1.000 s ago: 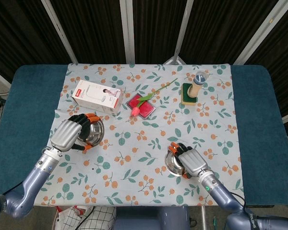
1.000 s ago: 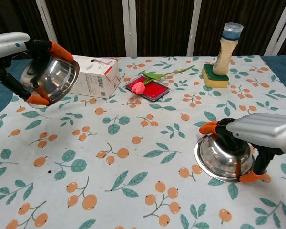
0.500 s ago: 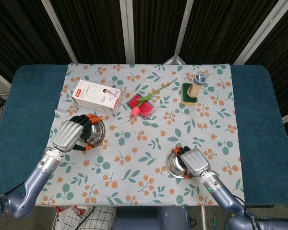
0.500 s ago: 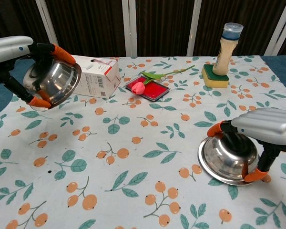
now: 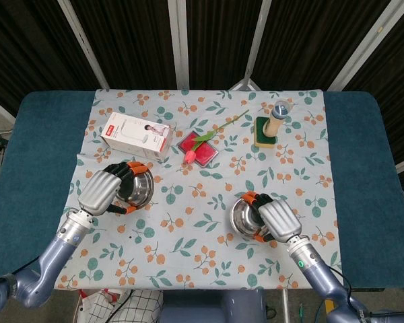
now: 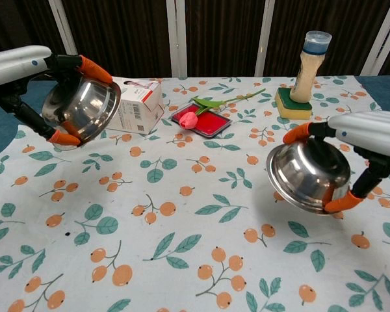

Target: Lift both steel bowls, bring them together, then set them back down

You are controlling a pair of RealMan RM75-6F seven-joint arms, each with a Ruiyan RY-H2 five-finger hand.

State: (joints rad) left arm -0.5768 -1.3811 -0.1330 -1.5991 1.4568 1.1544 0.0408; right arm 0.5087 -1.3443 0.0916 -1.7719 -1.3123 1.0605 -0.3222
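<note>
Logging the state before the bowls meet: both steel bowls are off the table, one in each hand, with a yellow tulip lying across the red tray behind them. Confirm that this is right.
One detail is wrong: the tulip is pink, not yellow, as the chest view shows. The rest stands: the left hand holds the left steel bowl and the right hand holds the right steel bowl, both clear of the table, with the tulip across the red tray.

Lab-style test booth: dark curtain panels (image 5: 128, 40) (metal-framed) behind a floral-clothed table (image 5: 209, 175).
</note>
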